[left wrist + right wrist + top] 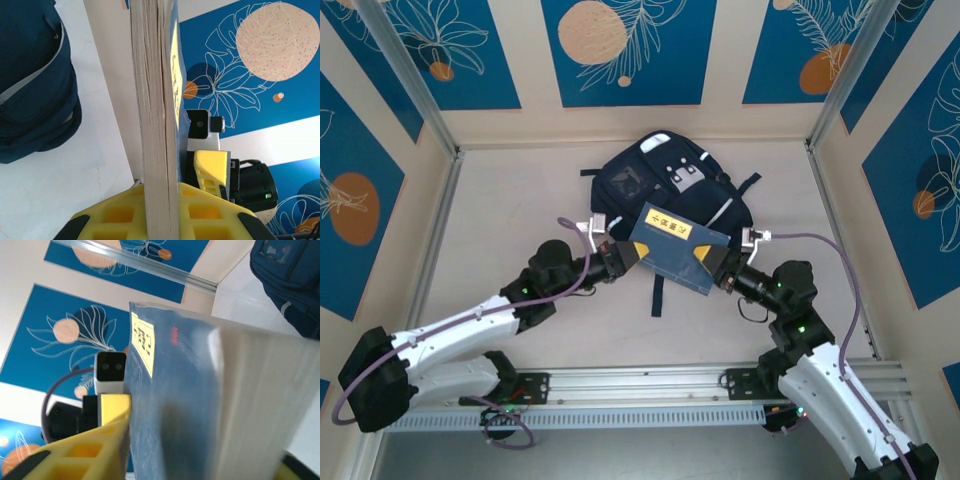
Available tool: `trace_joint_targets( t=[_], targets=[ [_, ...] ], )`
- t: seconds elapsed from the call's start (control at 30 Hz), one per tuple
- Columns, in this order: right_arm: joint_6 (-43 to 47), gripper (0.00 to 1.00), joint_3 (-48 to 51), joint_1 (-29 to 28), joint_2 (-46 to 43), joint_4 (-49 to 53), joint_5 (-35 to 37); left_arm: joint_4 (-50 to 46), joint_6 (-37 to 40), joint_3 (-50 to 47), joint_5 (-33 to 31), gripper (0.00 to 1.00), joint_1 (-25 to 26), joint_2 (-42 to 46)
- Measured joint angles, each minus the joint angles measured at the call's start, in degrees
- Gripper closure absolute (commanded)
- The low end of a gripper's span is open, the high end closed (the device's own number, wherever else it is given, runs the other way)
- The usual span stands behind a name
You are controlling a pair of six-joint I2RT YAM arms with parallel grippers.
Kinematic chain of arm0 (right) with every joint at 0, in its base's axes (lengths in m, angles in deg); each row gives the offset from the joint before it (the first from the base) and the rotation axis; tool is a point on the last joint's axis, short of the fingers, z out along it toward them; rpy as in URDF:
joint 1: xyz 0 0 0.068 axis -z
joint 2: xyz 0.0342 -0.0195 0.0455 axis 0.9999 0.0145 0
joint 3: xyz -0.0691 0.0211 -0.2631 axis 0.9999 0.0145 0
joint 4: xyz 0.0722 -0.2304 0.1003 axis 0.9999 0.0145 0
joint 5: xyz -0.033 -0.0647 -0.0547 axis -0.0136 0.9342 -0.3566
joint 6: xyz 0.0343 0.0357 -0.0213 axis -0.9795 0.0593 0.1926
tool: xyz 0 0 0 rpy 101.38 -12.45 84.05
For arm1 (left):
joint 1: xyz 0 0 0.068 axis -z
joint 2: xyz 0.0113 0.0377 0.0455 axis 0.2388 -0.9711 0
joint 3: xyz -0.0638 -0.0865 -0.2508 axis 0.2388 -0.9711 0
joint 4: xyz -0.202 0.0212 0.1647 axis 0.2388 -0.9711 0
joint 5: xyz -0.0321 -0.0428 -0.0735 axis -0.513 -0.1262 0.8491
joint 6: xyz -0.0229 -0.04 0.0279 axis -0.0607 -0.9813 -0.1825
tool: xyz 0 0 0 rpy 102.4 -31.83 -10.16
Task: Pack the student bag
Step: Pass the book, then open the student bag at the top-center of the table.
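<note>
Left gripper point(632, 254) clamps one end of a blue book point(672, 250) with a yellow label, held clear of the table point(510, 210). The right gripper point(708, 262) brackets the opposite end, probably a handover; its jaws merely flank the cover, not pressing it. The student bag point(665, 178) lies flat just beyond, its near edge hidden by the book, and any opening is hard to make out.

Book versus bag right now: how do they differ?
The book is small and flat; the bag is much bigger and bulky. The book is mid-blue with a yellow label; the bag is dark navy with a grey patch. The book spans between the left pincer and right pincer, while the bag lies on the table. Both are blue.
</note>
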Motion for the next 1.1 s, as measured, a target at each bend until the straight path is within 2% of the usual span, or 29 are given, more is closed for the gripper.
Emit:
trace_joint_targets(
  t=[0.07, 0.13, 0.27, 0.37, 0.4, 0.47, 0.53, 0.57, 0.63, 0.77, 0.93, 1.1],
  targets=[
    [0.9, 0.52, -0.11, 0.81, 0.24, 0.09, -2.1, -0.55, 0.83, -0.04, -0.04, 1.0, -0.02, 0.46],
    [1.18, 0.57, -0.11, 1.49, 0.48, -0.04, -3.78, -1.01, 1.49, -0.04, 0.09, 1.0, -0.11, 0.55],
    [0.74, 0.77, 0.0, 2.25, 1.55, -2.08, -5.9, -1.36, 2.23, -0.04, 0.5, 1.0, -0.39, 0.57],
    [-0.02, 0.99, 0.2, 2.54, 3.65, -3.93, -7.39, -1.42, 2.32, -0.04, 0.96, 1.0, -0.5, 0.74],
    [-0.48, 1.0, 0.24, 2.78, 4.24, -3.98, -7.58, -1.88, 2.4, 0.0, 1.16, 0.99, -0.81, 0.81],
    [0.07, 1.0, 0.22, 2.84, 4.44, -2.73, -7.61, -4.98, 3.45, 0.9, 1.2, 0.76, -1.01, 0.79],
    [1.49, 1.0, -0.7, 2.82, 2.95, 2.1, -6.4, -11.98, 6.93, 3.65, 0.74, 0.49, -1.07, 0.72],
    [2.67, 1.0, -1.73, 2.82, 2.03, 5.18, -5.35, -15.43, 8.68, 4.92, 0.04, 0.41, -1.11, 0.68],
    [6.47, 1.0, -6.01, 2.86, -0.11, 14.51, -0.72, -23.23, 13.35, 8.72, -1.64, 0.32, -1.22, 0.07],
    [13.9, 1.0, -14.95, 2.89, -1.4, 30.21, 10.82, -37.55, 23.71, 20.72, -4.81, 0.26, -1.22, -5.55],
    [18.71, 1.0, -18.14, 2.97, -0.5, 46.88, 26.82, -50.86, 37.03, 38.97, -8.28, 0.19, -1.09, -19.91],
    [19.82, 1.0, -18.27, 3.02, 1.62, 59.21, 40.44, -59.82, 47.47, 53.59, -11.56, 0.17, -0.24, -36.04]
  ],
)
